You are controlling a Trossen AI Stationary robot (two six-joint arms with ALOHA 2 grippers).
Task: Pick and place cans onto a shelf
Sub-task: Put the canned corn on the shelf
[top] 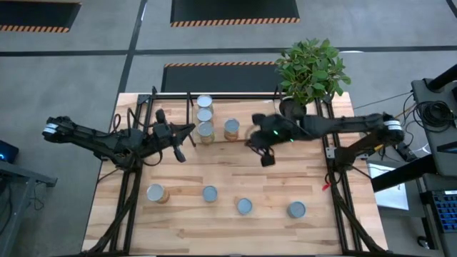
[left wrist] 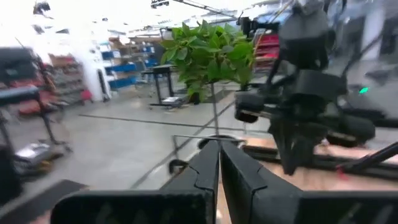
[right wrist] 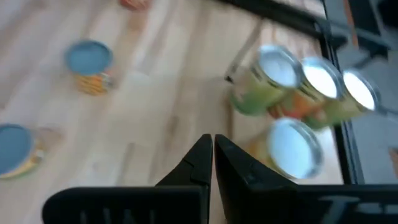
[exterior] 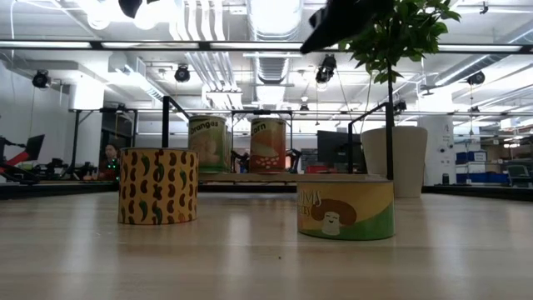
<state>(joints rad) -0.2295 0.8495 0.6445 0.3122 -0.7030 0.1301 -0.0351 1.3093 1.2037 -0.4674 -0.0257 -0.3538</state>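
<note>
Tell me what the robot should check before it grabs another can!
1. Right tool empty: ok, fingers shut on nothing.
2. Left tool empty: ok, also shut on nothing.
3. Tools opened for a grab: not ok, both are shut.
4. Cans left on the table: ok, four wait along the near side, like this can.
5. Room on the shelf: ok, three cans sit bunched together there and a fourth stands apart, with bare space beside them.
6. Arms clear of each other: ok, apart in the high view.

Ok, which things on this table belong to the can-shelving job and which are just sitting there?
Job:
four cans on the shelf
four cans on the tabletop
shelf
left tool, shut
right tool, shut

Lying about:
potted plant
</note>
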